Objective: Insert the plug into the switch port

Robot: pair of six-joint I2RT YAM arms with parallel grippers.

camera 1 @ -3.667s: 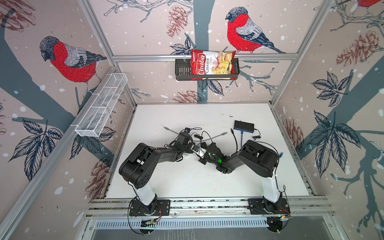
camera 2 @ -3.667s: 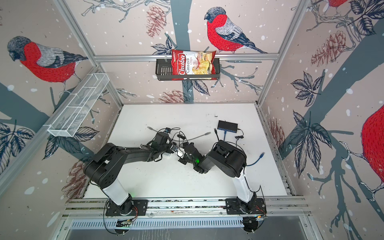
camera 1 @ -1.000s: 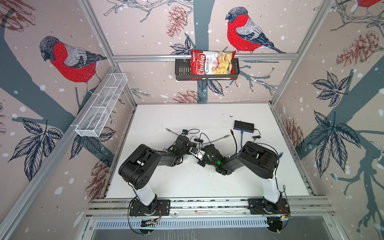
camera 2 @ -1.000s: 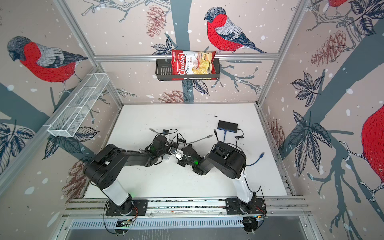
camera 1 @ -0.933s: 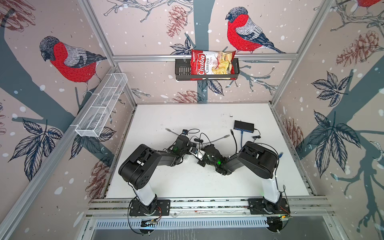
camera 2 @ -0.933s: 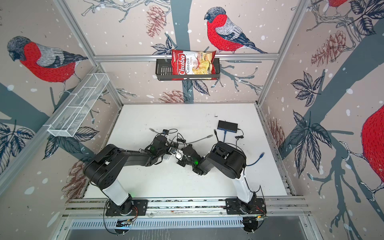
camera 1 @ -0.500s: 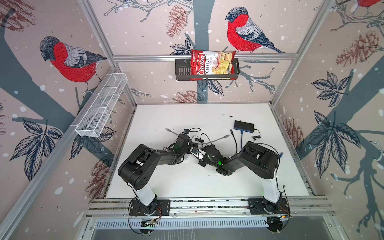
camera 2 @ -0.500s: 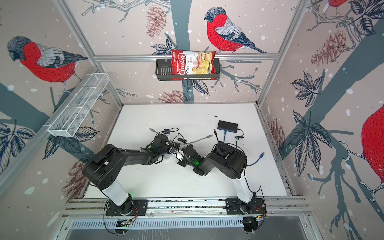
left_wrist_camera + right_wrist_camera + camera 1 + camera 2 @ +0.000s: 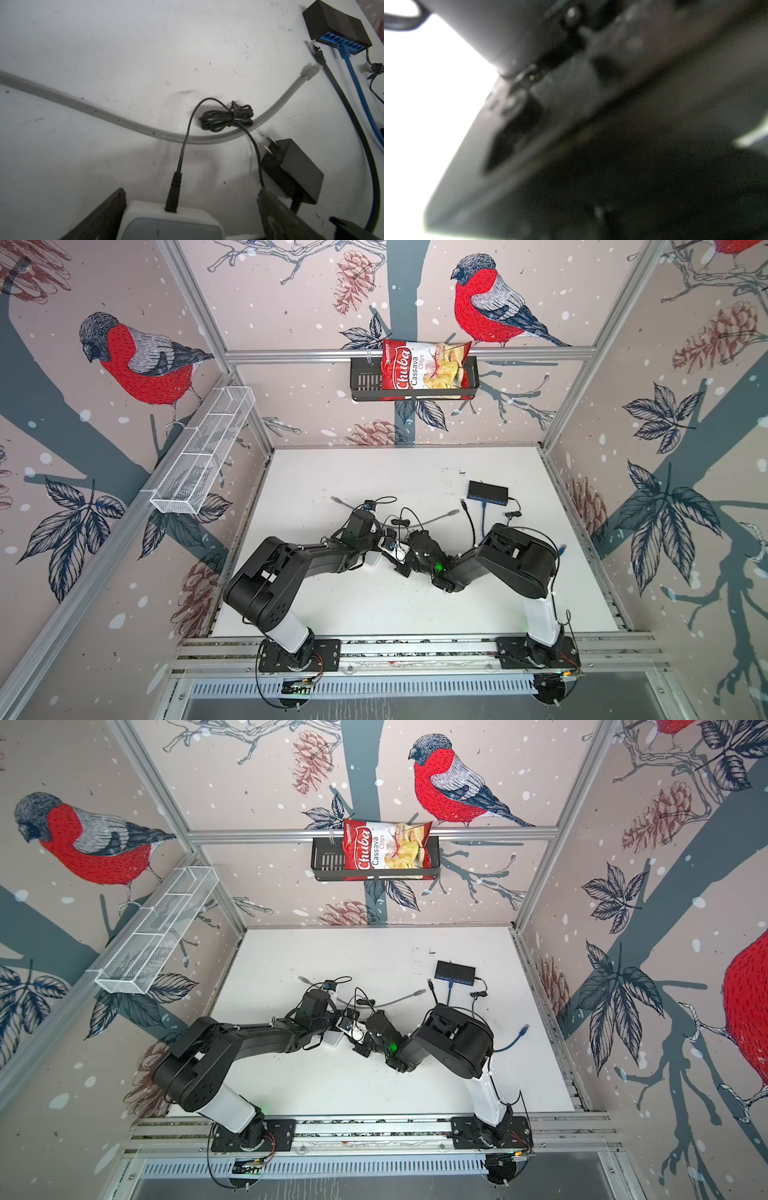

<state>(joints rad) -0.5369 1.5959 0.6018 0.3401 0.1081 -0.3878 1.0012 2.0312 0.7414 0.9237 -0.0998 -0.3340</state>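
In the left wrist view a small white switch box (image 9: 170, 226) lies on the table between my left gripper's (image 9: 191, 195) fingers. The gripper is open, and one finger (image 9: 270, 209) stands clear of the box. A black barrel plug (image 9: 173, 197) sits upright in the port on the box's edge. Its thin cable runs through a tied bundle (image 9: 226, 120) to a black power adapter (image 9: 291, 172). In both top views my left gripper (image 9: 388, 549) and right gripper (image 9: 401, 564) meet mid-table. The right wrist view is dark blur, so those jaws do not show.
A black network box with blue ports (image 9: 488, 491) lies at the back right with a blue cable (image 9: 357, 87) plugged in. A grey network cable (image 9: 145, 128) and a black one (image 9: 353, 116) lie loose across the table. A chips bag (image 9: 424, 369) sits in a wall basket.
Over the last second my left arm's elbow has visibly moved left and toward the front in the top views. Both grippers stay together at the white box.
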